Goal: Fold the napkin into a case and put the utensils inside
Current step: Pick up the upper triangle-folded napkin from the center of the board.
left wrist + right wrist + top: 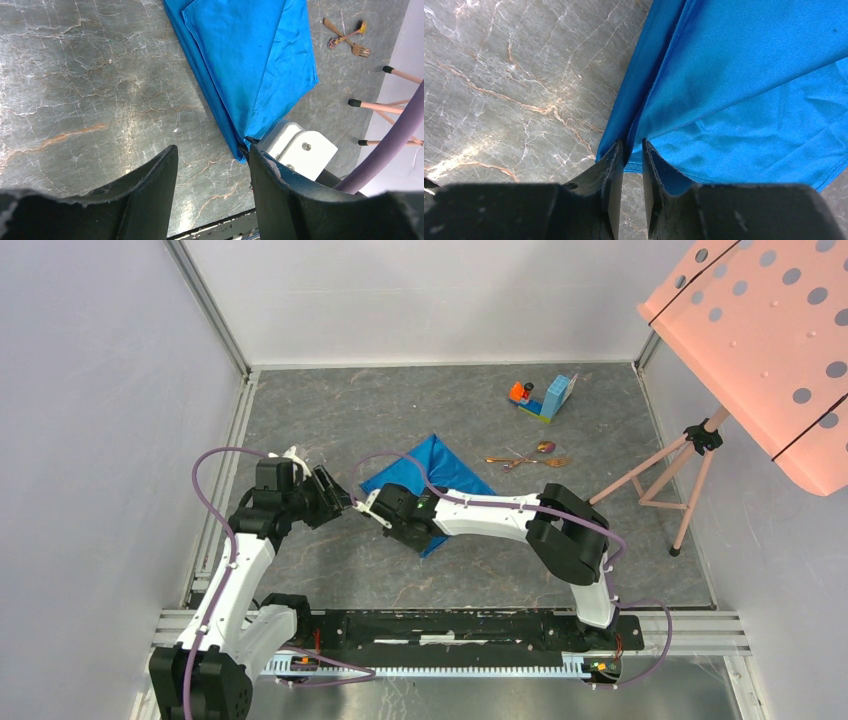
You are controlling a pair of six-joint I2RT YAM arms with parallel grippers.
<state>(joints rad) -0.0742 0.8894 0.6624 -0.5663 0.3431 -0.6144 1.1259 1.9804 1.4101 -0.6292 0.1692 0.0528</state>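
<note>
Part of the napkin (432, 462) is covered by the right arm (480, 510) in the top view. The utensils (527, 459) are shown large enough to be counted.

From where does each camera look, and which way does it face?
Top external: above and behind the robot, looking down at the table; the left arm and the right arm show.
Left wrist: on the left arm, looking down past the open left end effector at the napkin and utensils.
Right wrist: on the right arm, close above the napkin's edge, the right end effector astride it.
Shared: both wrist views show the napkin.
</note>
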